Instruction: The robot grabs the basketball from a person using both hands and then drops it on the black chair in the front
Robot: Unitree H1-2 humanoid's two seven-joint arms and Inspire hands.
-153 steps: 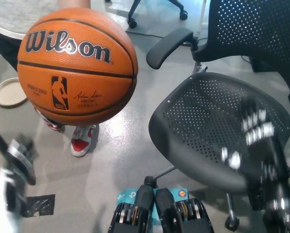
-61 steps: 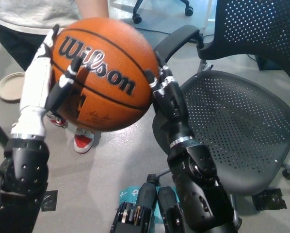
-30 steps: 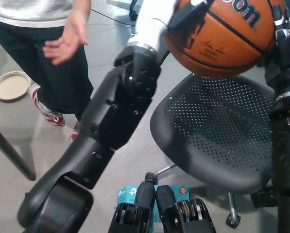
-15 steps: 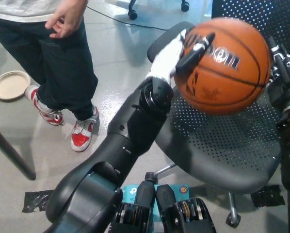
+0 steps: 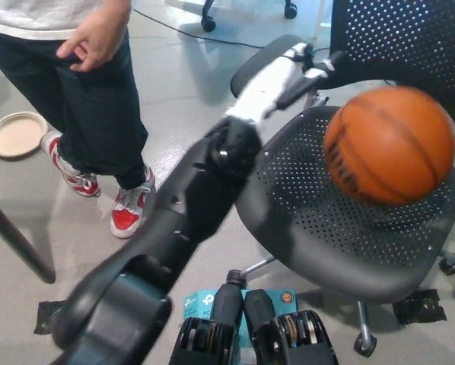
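Observation:
The orange basketball (image 5: 389,144) is motion-blurred just over the right part of the black chair's perforated seat (image 5: 303,220), and no hand touches it. My white left hand (image 5: 284,72) reaches out over the chair's armrest (image 5: 262,57), open, with its fingers pointing up past the ball and a gap between them and it. My right hand does not show in the picture. The person stands at the upper left with one hand (image 5: 98,34) hanging loosely at the hip.
The chair's mesh back (image 5: 410,38) rises at the top right. On the floor are a beige plate (image 5: 14,133), the person's red-and-white shoes (image 5: 128,209), a dark table leg (image 5: 18,243) and a teal box (image 5: 205,304).
The ball has left both hands and dropped down and to the right toward the seat. My left hand's fingers have come off it. The right hand has gone out of the picture.

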